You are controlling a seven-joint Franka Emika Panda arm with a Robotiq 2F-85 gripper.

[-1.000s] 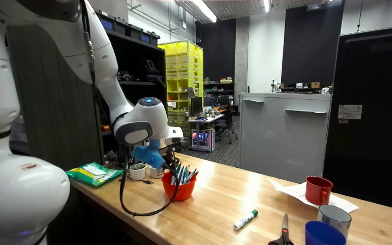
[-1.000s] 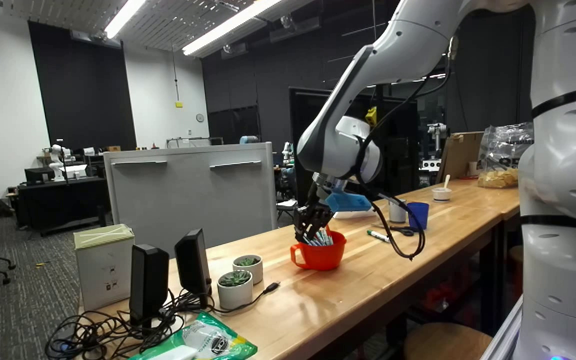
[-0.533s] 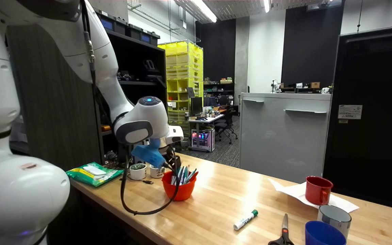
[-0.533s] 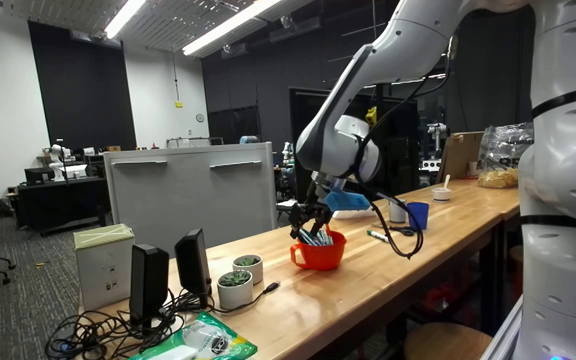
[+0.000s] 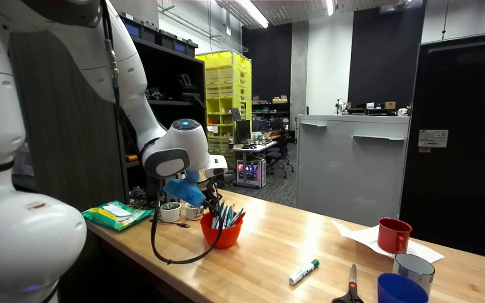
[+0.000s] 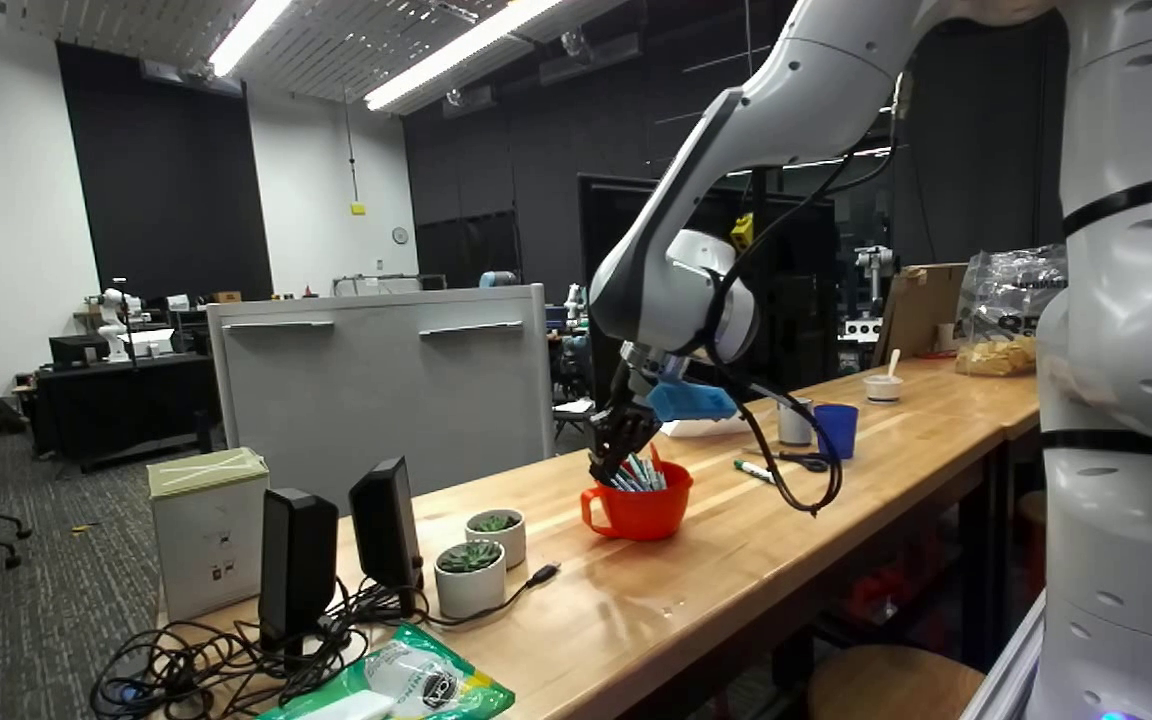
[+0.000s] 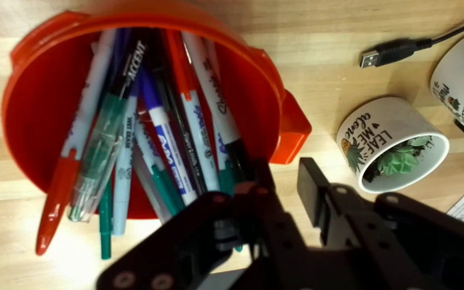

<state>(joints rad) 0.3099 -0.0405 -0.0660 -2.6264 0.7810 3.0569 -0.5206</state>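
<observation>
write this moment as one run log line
hand: partly open, contact unclear | nearest: pens in red bowl | near bowl: potted plants | table: green-capped marker, scissors

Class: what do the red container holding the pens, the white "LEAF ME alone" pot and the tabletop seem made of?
Red container: likely glossy plastic; evenly coloured, with shiny highlights.
White pot: probably glazed ceramic, smooth with printed lettering, though plastic is possible.
Tabletop: likely varnished wood, perhaps laminate; pale grained strips with bright reflections.
</observation>
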